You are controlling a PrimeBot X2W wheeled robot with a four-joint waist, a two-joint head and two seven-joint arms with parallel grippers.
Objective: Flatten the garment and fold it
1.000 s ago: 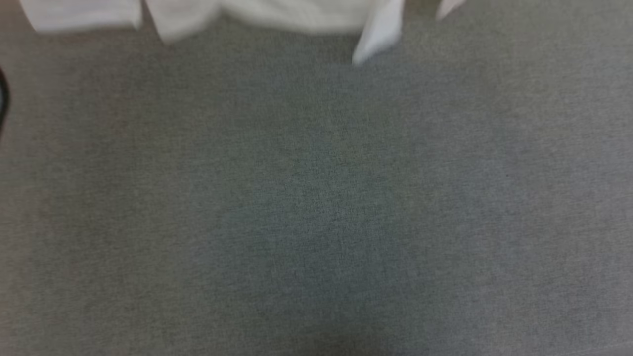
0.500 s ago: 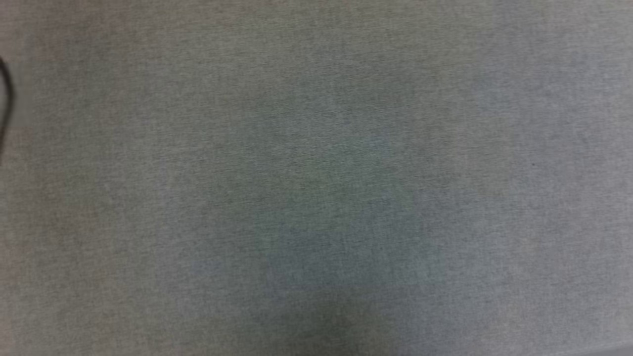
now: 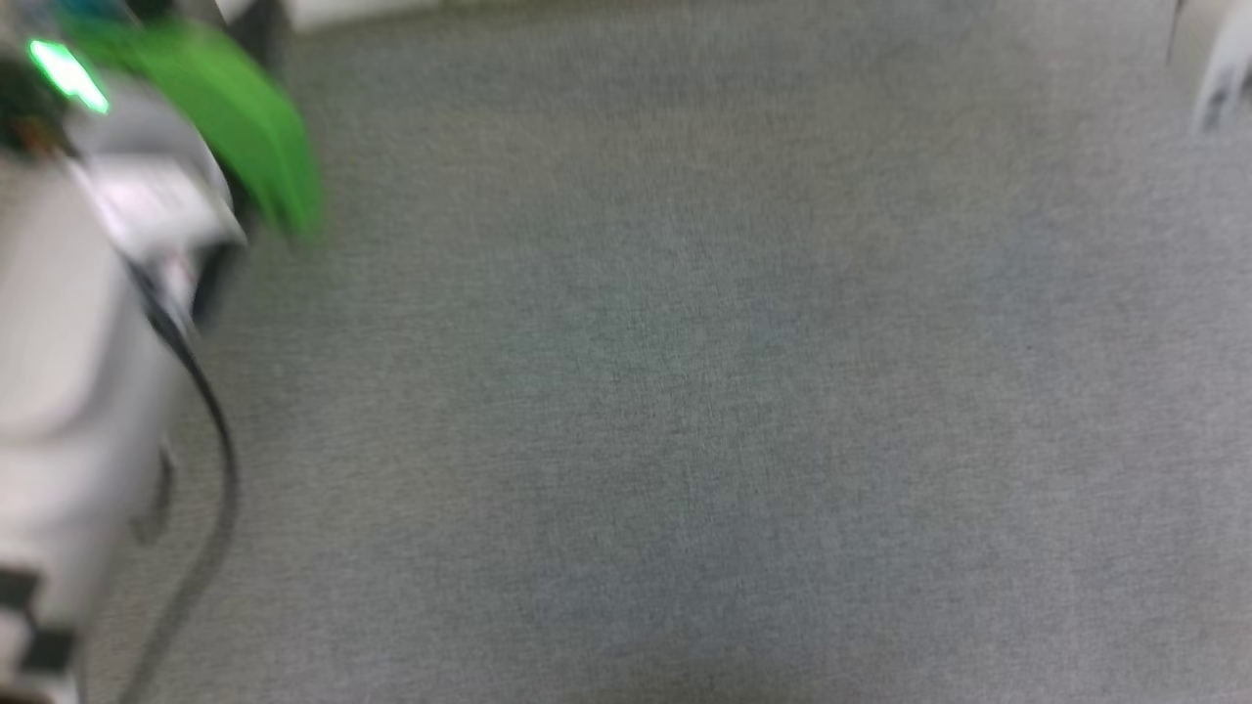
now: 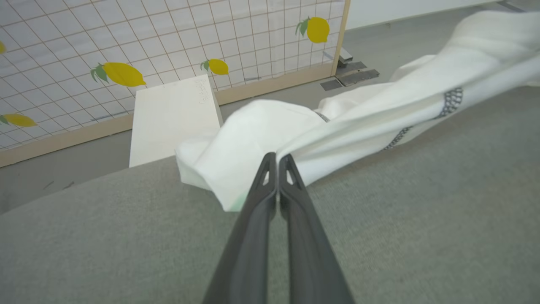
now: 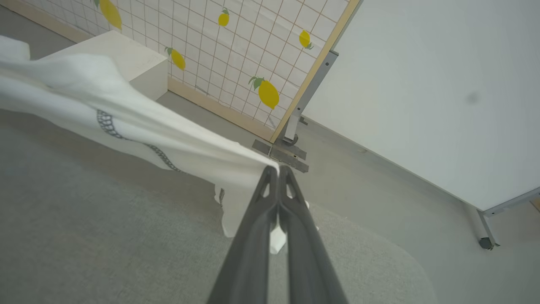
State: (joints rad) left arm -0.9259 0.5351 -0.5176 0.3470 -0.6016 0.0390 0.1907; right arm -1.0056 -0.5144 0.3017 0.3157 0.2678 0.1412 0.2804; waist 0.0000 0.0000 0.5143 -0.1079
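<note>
The garment (image 4: 379,114) is a thin white shirt with dark zigzag seams, pulled taut in the air over the grey padded surface (image 4: 422,219). In the left wrist view my left gripper (image 4: 277,159) is shut on a bunched edge of the cloth, which runs off to the upper right. In the right wrist view my right gripper (image 5: 278,171) is shut on another edge of the garment (image 5: 126,122), and a small flap hangs below its fingertips. The head view is blurred, with a pale arm (image 3: 68,342) carrying a green part at its left side.
A rigid white box (image 4: 168,118) stands beyond the surface's far edge, in front of a lemon-patterned grid screen (image 4: 168,38). A white board on castors (image 5: 422,84) stands to the right over grey floor. A blurred white shape (image 3: 1218,68) sits at the head view's top right.
The head camera has swung. The white cloth at the top edge a second ago left the picture, then the pale arm with the green part came in at the left.
</note>
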